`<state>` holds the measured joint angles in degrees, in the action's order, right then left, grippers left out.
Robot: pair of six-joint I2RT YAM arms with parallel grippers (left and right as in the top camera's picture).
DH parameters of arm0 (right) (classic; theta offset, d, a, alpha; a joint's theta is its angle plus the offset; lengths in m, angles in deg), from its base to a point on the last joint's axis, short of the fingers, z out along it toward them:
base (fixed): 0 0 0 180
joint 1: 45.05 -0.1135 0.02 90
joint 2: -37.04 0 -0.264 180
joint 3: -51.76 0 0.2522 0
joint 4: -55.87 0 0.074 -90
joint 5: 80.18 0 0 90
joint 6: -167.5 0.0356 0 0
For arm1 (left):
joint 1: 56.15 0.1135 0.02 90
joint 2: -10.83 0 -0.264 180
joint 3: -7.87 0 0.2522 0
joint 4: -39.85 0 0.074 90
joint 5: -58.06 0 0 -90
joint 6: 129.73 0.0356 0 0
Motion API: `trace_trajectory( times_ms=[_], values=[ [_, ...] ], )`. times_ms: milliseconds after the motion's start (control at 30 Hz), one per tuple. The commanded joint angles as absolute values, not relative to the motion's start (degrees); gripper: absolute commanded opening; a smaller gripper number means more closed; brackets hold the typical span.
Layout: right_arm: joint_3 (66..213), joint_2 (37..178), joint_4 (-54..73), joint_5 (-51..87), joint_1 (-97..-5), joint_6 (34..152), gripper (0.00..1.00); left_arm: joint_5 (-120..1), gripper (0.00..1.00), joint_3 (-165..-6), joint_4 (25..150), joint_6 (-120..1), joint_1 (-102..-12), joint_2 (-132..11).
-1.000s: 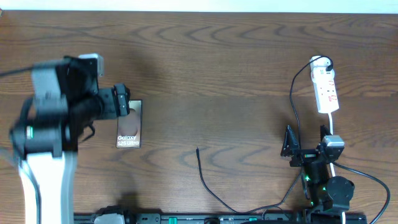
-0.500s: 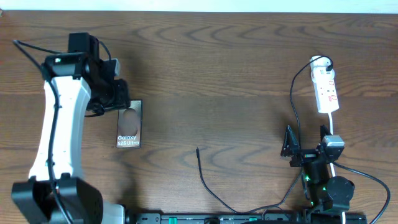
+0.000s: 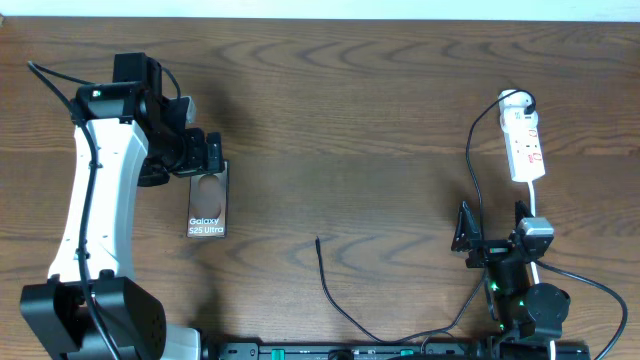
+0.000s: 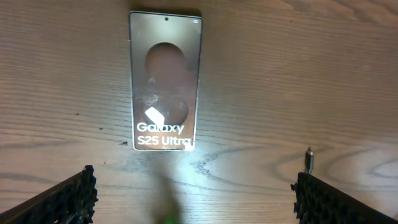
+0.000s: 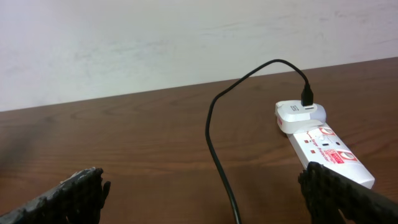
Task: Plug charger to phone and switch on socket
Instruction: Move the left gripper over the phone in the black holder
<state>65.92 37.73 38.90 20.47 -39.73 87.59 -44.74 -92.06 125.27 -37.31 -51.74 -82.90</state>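
While both arms hung over the wooden table (image 3: pixel 350 90), the items on it stood as listed.

Phone (image 3: pixel 207 203): dark slab lying flat at the table's left side, face up, with white "Galaxy S25 Ultra" lettering at its near end and a round mark above that. In the left wrist view the phone (image 4: pixel 165 81) lay whole and uncovered, with nothing plugged into it.

Left gripper (image 3: pixel 212 155): poised over the phone's far end. Its jaws were spread wide, wider than the phone, and held nothing. In its own camera the left gripper (image 4: pixel 194 194) showed a finger at each lower corner, neither touching the phone.

Charger (image 3: pixel 335 300): thin black cable. Its free tip lay on bare wood near the table's middle, to the right of the phone and well apart from it. The charger's plug tip (image 4: pixel 308 160) appeared at the right of the left wrist view. The other end ran up the right side to a white adapter (image 5: pixel 300 112).

Socket (image 3: pixel 524 140): white power strip with red markings at the far right, lying flat, with the adapter seated at its far end. The position of its switches could not be read. The socket (image 5: pixel 329 155) lay ahead and to the right of the right wrist camera.

Right gripper (image 3: pixel 492 235): near the front edge, nearer than the socket and apart from it. Jaws wide, empty.
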Motion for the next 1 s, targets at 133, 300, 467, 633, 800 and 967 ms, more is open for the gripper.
trace_trajectory(
  times_ms=[133, 300, 467, 633, 800, 967],
  values=[
    [65.83, 37.38, 38.64, 20.45, -40.17, 87.72, 0.99, -41.15, 0.98, -88.22, 123.00, -36.96, -51.57, -83.05],
    [65.83, 37.38, 38.64, 20.45, -40.17, 87.72, 0.99, -41.81, 0.98, -83.78, 118.12, -36.96, -51.65, -83.05],
    [65.83, 37.38, 38.64, 20.45, -40.17, 87.74, 0.99, -41.76, 0.98, -77.94, 112.29, -36.96, -51.72, -83.10],
    [65.83, 37.38, 38.64, 20.45, -40.17, 87.72, 0.99, -41.76, 0.98, -73.55, 106.97, -36.96, -51.72, -83.16],
    [65.83, 37.38, 38.64, 20.45, -40.17, 87.72, 0.99, -41.76, 0.98, -71.47, 104.40, -36.94, -51.72, -83.16],
    [65.83, 37.38, 38.64, 20.45, -40.17, 87.72, 0.99, -41.76, 0.98, -68.22, 100.53, -36.94, -51.72, -83.16]
  ],
)
